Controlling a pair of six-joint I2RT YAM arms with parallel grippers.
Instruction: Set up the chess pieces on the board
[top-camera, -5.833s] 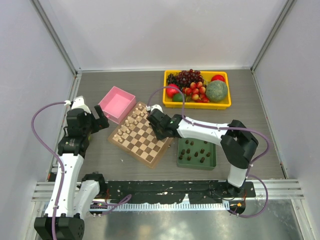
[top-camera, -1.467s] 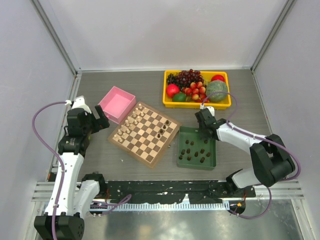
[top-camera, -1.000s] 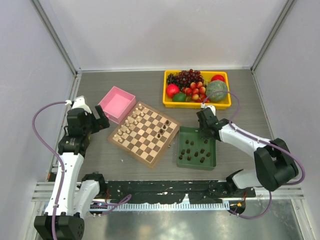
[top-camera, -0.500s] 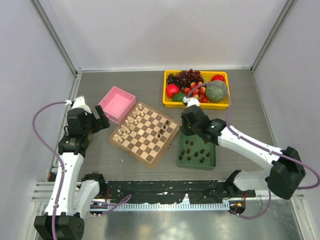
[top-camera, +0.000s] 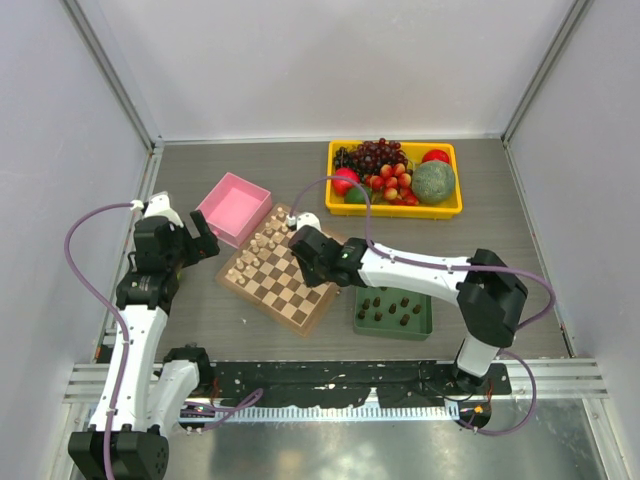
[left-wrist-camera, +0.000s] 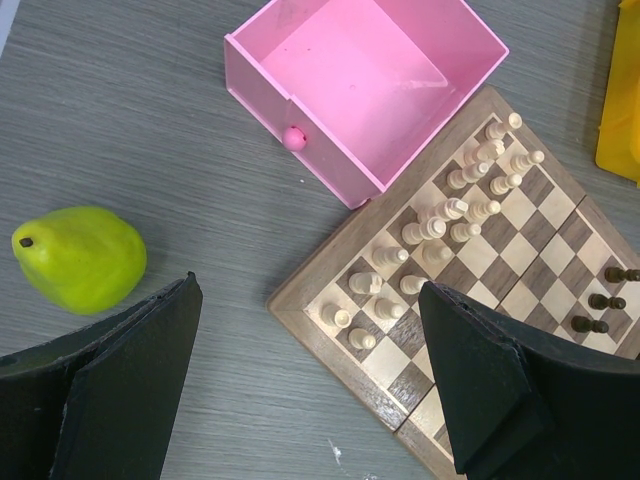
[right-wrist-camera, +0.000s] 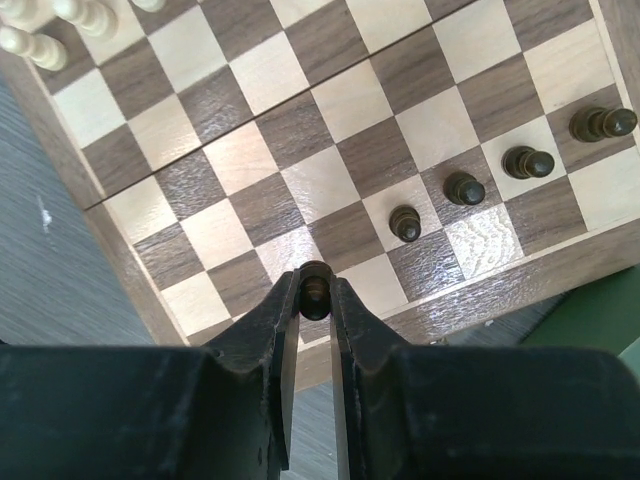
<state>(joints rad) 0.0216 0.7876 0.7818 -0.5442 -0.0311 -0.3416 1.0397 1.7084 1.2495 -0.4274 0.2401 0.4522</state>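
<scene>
From above, the right gripper is hanging over the board, which is lying on the desk between a pink box and a green tray holding chess pieces.

At the left wrist, the left gripper is gaping wide, near a pear.

At the right wrist, the gripper is pinching a dark piece over a square by the board's border, four others standing in a row nearby.

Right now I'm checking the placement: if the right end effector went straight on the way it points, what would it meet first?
Likely the board, at a square near its edge; the dark pawn pinched in the right end effector would touch it first. The gap is unclear.
</scene>
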